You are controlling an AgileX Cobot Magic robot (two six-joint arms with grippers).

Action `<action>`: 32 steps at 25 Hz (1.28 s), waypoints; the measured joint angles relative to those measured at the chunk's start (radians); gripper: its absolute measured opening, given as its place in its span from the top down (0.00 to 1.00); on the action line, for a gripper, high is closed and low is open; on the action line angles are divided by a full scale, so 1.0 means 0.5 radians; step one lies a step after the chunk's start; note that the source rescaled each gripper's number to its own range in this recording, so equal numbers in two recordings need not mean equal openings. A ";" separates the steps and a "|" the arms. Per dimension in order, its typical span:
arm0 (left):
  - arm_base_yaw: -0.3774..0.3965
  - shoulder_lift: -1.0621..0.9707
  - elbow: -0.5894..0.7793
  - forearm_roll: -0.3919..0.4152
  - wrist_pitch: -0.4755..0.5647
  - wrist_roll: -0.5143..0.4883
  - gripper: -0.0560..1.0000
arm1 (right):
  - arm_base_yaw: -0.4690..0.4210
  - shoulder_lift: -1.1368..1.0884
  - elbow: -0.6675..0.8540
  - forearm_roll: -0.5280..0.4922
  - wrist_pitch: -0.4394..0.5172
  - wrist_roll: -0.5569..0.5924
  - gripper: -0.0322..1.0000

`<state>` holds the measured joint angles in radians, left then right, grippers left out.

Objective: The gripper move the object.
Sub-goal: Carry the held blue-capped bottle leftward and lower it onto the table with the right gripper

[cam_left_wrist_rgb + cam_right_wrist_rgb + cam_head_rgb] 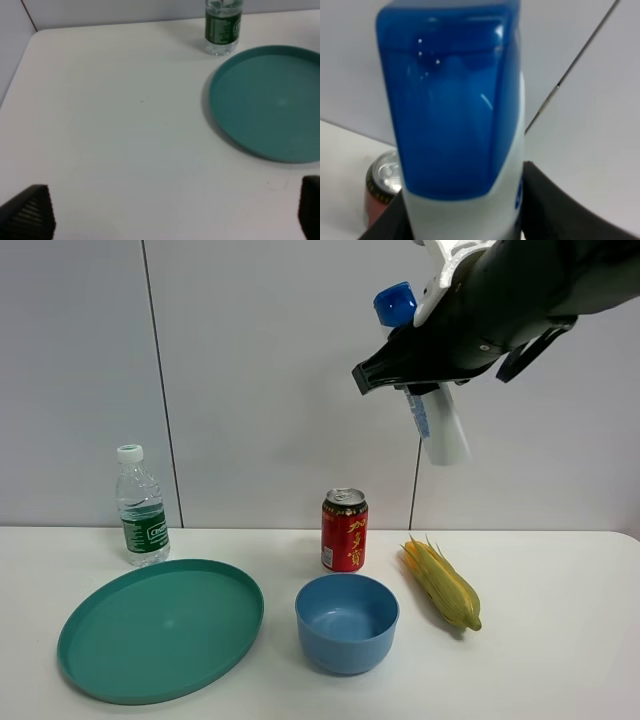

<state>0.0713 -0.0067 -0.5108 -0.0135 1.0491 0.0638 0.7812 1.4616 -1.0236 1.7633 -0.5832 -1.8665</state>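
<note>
A white tabletop (560,640) stands against a pale panelled wall. The right tool (410,375), a black claw on a thick dark arm, reaches in from the upper right of the high view. It is clamped around the upper part of a white shampoo bottle (443,430). The bottle hangs in the air, well clear of the tabletop. It tilts, with its blue cap (395,305) uppermost and leaning left and its base pointing down and to the right. In the right wrist view the blue cap fills most of the picture, with dark fingers (555,210) pressed against the white body on both sides.

On the tabletop below, a red drink can (344,530) stands upright near the wall. A yellow corn cob (442,585) lies just to its right. A blue bowl (346,625) sits in front of the can. A large teal plate (160,630) lies to the left of the bowl. A clear water bottle (140,510) with a green label stands behind the plate.

The left tool (170,210) hovers over bare tabletop beside the teal plate, its two black fingertips spread wide with nothing between them.
</note>
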 joint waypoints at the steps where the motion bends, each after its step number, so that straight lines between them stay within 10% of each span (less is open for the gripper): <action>1: 0.000 0.000 0.000 0.000 0.000 0.000 0.00 | 0.000 -0.032 0.039 -0.002 0.011 0.023 0.96; 6: 0.000 0.000 0.000 0.000 0.000 0.000 0.00 | 0.000 -0.132 0.245 -0.111 0.152 0.243 0.96; 15: 0.000 0.000 0.000 0.000 0.000 0.000 0.00 | 0.001 -0.171 0.590 -1.237 0.327 1.378 0.96; 26: 0.000 0.000 0.000 0.000 0.000 0.000 0.00 | 0.001 -0.183 0.677 -1.708 0.287 1.681 0.96; 32: 0.000 0.000 0.000 0.000 0.000 0.000 0.00 | -0.077 -0.204 0.794 -2.564 0.115 2.818 0.96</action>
<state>0.0713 -0.0067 -0.5108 -0.0135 1.0491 0.0638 0.7426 1.3597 -0.6267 0.4811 -0.5254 -0.4574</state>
